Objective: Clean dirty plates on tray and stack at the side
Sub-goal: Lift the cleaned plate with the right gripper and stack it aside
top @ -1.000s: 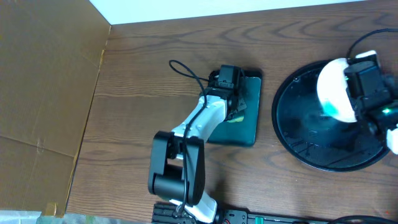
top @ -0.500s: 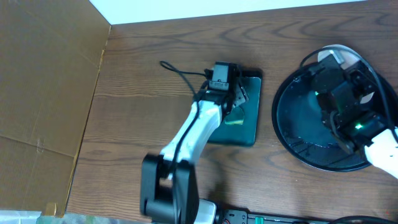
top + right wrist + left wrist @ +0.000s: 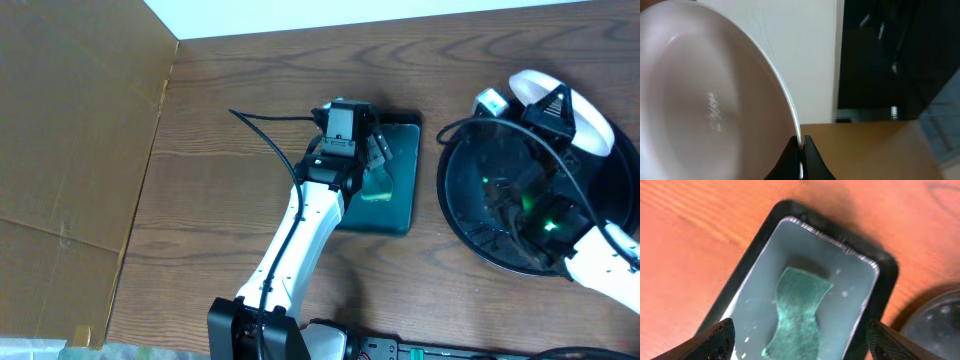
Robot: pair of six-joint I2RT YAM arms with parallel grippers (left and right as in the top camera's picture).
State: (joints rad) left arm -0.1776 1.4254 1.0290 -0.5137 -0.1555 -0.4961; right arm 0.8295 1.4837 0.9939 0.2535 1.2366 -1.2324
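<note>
A white plate [image 3: 592, 131] hangs tilted over the far edge of the round black tray [image 3: 470, 190]. My right gripper [image 3: 553, 106] is shut on its rim. In the right wrist view the plate [image 3: 705, 100] fills the left side, its rim pinched between my right gripper [image 3: 801, 144]. A whitish smear shows on it. My left gripper [image 3: 372, 156] stands open over the rectangular teal tray [image 3: 400, 200]. A green sponge [image 3: 797, 312] lies loose in that tray, below and between the spread fingers [image 3: 720, 337] of the left gripper [image 3: 801, 326]. No other plates show.
A large cardboard sheet [image 3: 70, 150] covers the table's left side. The teal tray [image 3: 765, 245] sits just left of the black tray [image 3: 940, 325]. Cables run from both arms over the wood and the black tray.
My left gripper has opened and let go of the sponge, which now lies in the teal tray. My right gripper has carried the plate up and toward the black tray's far edge.
</note>
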